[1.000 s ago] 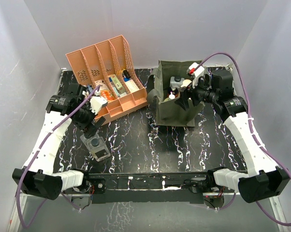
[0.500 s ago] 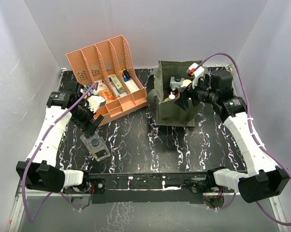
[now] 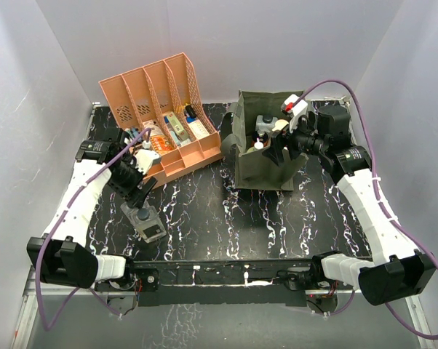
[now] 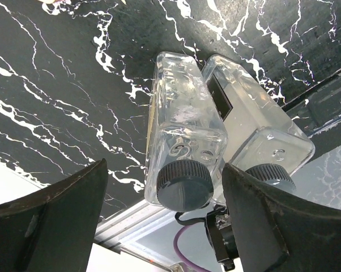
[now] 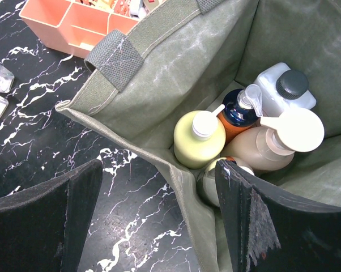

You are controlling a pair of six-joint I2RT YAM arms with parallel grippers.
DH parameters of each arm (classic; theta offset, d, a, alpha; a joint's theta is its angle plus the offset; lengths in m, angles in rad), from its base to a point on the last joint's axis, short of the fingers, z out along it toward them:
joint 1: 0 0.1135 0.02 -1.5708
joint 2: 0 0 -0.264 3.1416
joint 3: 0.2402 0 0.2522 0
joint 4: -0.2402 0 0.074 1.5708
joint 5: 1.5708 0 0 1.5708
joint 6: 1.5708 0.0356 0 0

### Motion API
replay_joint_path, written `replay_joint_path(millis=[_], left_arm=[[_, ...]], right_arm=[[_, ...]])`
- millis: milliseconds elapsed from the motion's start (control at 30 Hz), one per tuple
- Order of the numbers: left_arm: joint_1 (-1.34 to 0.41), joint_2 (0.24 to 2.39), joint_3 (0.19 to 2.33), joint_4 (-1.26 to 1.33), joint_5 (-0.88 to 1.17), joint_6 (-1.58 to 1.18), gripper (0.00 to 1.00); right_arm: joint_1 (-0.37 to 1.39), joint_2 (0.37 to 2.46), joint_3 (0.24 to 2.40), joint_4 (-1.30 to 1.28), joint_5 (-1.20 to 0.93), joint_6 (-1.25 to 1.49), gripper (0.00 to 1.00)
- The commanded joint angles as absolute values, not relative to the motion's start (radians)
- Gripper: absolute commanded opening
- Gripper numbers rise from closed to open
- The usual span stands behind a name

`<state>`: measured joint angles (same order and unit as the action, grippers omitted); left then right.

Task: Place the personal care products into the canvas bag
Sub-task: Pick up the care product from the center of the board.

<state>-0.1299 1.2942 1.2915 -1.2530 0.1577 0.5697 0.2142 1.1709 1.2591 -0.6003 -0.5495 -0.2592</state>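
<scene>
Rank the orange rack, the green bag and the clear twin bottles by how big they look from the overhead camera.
Largest: orange rack.
Next: green bag, somewhat smaller in outline.
Smallest by far: clear twin bottles.

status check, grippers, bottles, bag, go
Left gripper open, straddling the clear twin pack lying on the table, not yet gripped. Right gripper open above the canvas bag; at least four bottles inside. Nothing blocking the pack.

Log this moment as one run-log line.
left gripper: open, straddling twin pack on table | right gripper: open over canvas bag | in bag: yellow bottle, white bottle, tan pump, orange-and-blue pump | not yet bagged: twin pack
</scene>
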Motion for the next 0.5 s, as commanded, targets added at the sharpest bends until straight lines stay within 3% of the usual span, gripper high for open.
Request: replay_joint_path(millis=[0,467], left_arm=[[-0.124,1.286,1.266,-1.255,0.158,0.576,0.78],[-0.124,1.268,1.183,-1.264,0.12,0.588,0.71]], right_arm=[[0.218,1.144,1.243,-0.541,-0.559,-0.248,0.82],[0.217,1.149,1.241,-0.528,-0.572,-0.234,0.83]])
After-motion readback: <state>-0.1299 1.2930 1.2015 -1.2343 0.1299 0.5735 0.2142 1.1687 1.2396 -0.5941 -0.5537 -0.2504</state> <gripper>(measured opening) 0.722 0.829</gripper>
